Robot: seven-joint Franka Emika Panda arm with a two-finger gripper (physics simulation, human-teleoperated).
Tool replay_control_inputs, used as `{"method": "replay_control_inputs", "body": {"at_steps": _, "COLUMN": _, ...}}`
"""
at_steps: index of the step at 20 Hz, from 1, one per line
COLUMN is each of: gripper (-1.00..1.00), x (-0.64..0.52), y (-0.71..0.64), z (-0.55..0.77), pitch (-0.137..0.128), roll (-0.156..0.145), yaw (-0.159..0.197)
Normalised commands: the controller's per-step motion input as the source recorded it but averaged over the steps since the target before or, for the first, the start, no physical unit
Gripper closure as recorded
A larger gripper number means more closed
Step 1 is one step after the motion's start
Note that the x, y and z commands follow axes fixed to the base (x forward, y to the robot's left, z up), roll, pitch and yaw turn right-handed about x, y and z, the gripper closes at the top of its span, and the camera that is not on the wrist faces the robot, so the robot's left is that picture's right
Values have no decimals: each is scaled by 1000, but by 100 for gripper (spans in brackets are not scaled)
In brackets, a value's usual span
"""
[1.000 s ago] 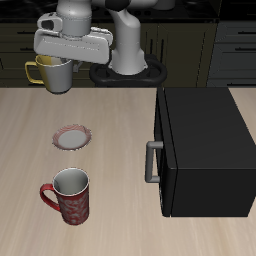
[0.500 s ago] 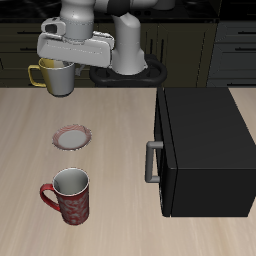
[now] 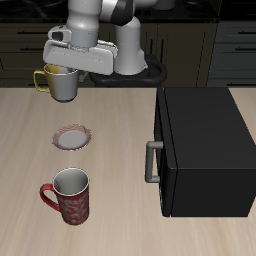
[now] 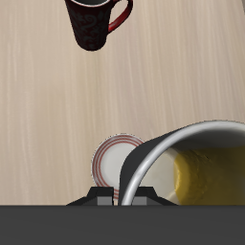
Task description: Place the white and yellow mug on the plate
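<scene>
The white and yellow mug (image 3: 60, 84) hangs in the air above the table, held by its rim in my gripper (image 3: 62, 70), which is shut on it. Its yellow handle sticks out sideways. In the wrist view the mug's rim and yellow inside (image 4: 196, 172) fill the near field. The plate (image 3: 71, 136), small and round with a reddish rim, lies flat on the table below the mug and nearer the table's front edge. The plate (image 4: 118, 160) shows partly behind the mug's rim in the wrist view.
A red-patterned mug (image 3: 69, 195) with a red handle stands upright near the table's front edge, also seen as the dark red mug (image 4: 94, 21) in the wrist view. A black microwave (image 3: 205, 150) with a grey handle takes up one side of the table.
The gripper and the held mug have moved down a little and sideways toward the microwave side, closer to the spot above the plate. Plate and red mug have not moved.
</scene>
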Motion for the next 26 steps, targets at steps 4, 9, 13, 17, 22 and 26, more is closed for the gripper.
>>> {"method": "replay_control_inputs", "body": {"at_steps": 4, "gripper": 100, "x": -110, "y": 78, "z": -166, "pitch": -54, "roll": -14, "yaw": -17}}
{"method": "replay_control_inputs", "body": {"at_steps": 9, "gripper": 100, "x": -66, "y": 104, "z": -234, "pitch": -12, "roll": -2, "yaw": 16}}
{"method": "replay_control_inputs", "body": {"at_steps": 13, "gripper": 100, "x": -49, "y": -15, "z": -88, "pitch": -25, "roll": -6, "yaw": -5}}
{"method": "replay_control_inputs", "body": {"at_steps": 17, "gripper": 100, "x": -28, "y": 84, "z": -168, "pitch": -17, "roll": 8, "yaw": 18}}
{"method": "replay_control_inputs", "body": {"at_steps": 22, "gripper": 100, "x": -19, "y": 70, "z": -94, "pitch": -30, "roll": -2, "yaw": 6}}
{"method": "replay_control_inputs", "body": {"at_steps": 26, "gripper": 100, "x": 44, "y": 44, "z": -98, "pitch": -30, "roll": -19, "yaw": 16}}
